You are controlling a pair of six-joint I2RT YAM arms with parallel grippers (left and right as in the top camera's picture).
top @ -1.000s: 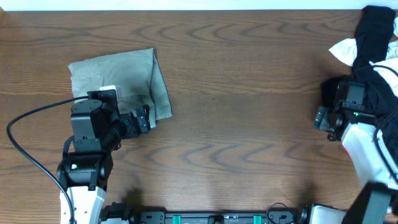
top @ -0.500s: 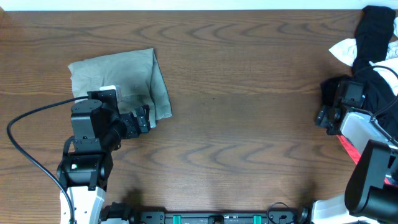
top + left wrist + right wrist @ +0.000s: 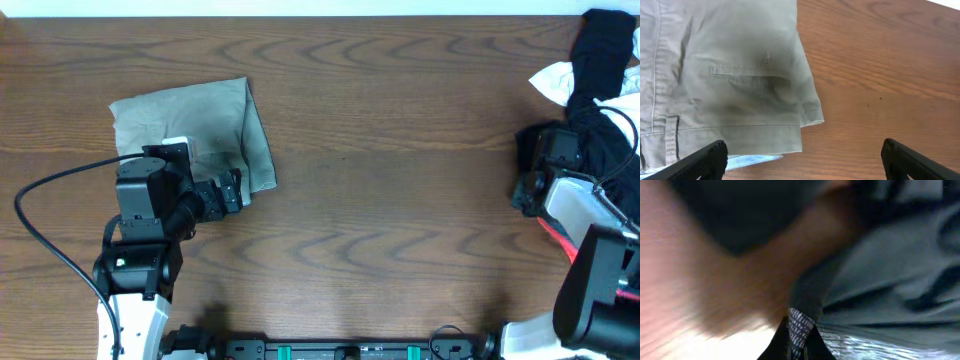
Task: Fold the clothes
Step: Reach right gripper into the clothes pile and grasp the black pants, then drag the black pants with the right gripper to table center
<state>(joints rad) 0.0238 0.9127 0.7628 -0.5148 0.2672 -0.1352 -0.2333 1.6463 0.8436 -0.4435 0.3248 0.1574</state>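
- Overhead: the trousers (image 3: 190,130) lie as a neat tan block at the left of the table (image 3: 400,220). The left gripper (image 3: 238,190) is at their lower-right corner. At the right edge the black leggings (image 3: 605,90) are heaped with a white garment (image 3: 553,78). The right gripper (image 3: 520,190) is at the heap's left side, and a red edge (image 3: 550,232) shows beside the arm.
- Left wrist: the jaws are spread wide with nothing between them. The trousers' hem corner lies flat below, with bare wood to its right.
- Right wrist: the view is badly blurred. The fingers are pressed together low in view on a fold of dark, shiny cloth, apparently the leggings.
- Step: the trousers look finished, so the job in hand is lifting the leggings off the heap.
- Next: draw them to the bare middle and spread them flat. The left arm would likely take the other end. The white garment could be dragged along.
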